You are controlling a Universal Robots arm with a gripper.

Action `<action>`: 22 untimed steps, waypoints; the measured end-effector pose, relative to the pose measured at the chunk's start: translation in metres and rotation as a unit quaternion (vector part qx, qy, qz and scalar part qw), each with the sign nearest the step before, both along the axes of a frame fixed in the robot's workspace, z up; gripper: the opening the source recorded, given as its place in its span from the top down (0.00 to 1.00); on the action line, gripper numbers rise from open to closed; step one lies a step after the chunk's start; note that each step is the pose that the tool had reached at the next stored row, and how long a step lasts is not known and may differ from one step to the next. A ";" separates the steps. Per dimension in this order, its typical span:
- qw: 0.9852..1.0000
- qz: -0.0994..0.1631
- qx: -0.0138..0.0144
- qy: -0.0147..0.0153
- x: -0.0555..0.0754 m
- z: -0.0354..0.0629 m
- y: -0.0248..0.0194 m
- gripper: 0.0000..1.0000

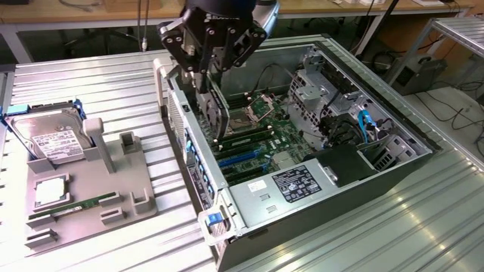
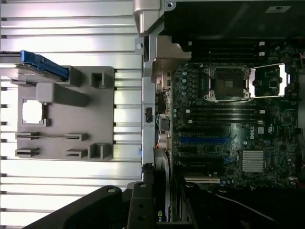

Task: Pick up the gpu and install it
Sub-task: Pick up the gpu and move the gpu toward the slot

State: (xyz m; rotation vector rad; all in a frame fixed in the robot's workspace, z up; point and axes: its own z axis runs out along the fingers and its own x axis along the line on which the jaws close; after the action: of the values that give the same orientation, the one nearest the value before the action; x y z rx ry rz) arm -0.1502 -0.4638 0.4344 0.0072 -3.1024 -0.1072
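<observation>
Open case (image 1: 318,226) (gpu (image 1: 215,113), cables (image 1: 340,127) in way)

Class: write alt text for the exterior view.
A black end effector holds a slim black gpu card above the green motherboard in an open grey computer case. A silver hard drive stands in a grey holder beside it.

You cannot see the arm above the gripper (image 1: 204,76): the picture's top edge cuts it off. Its fingers cover the upper edge of the gpu (image 1: 217,113) they clasp. You cannot tell whether the card's lower edge, straight below the gripper, touches the motherboard (image 1: 280,136). The print on the hard drive (image 1: 47,139), well apart from the gripper and outside the case (image 1: 378,88), is too small to read. So is the power supply label (image 1: 301,182). In the wrist view the picture's edge cuts the fingers short.
</observation>
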 end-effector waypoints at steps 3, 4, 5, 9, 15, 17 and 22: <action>1.000 0.000 0.000 0.000 0.015 -0.0009 0.0000 0.74; 1.000 0.000 0.000 0.000 0.021 -0.0020 0.0000 0.74; 1.000 0.000 0.000 0.000 0.026 -0.0031 0.0000 0.74; 1.000 0.000 -0.001 0.000 0.045 -0.0098 0.0000 0.74; 1.000 0.000 -0.007 0.000 0.077 -0.0218 0.0011 0.74; 1.000 0.000 -0.008 0.000 0.086 -0.0250 0.0017 0.74; 1.000 0.000 -0.010 0.000 0.115 -0.0361 0.0029 0.74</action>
State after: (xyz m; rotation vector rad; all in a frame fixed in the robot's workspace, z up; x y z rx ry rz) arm -0.0350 -0.4609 0.3983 0.0067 -3.1034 -0.0758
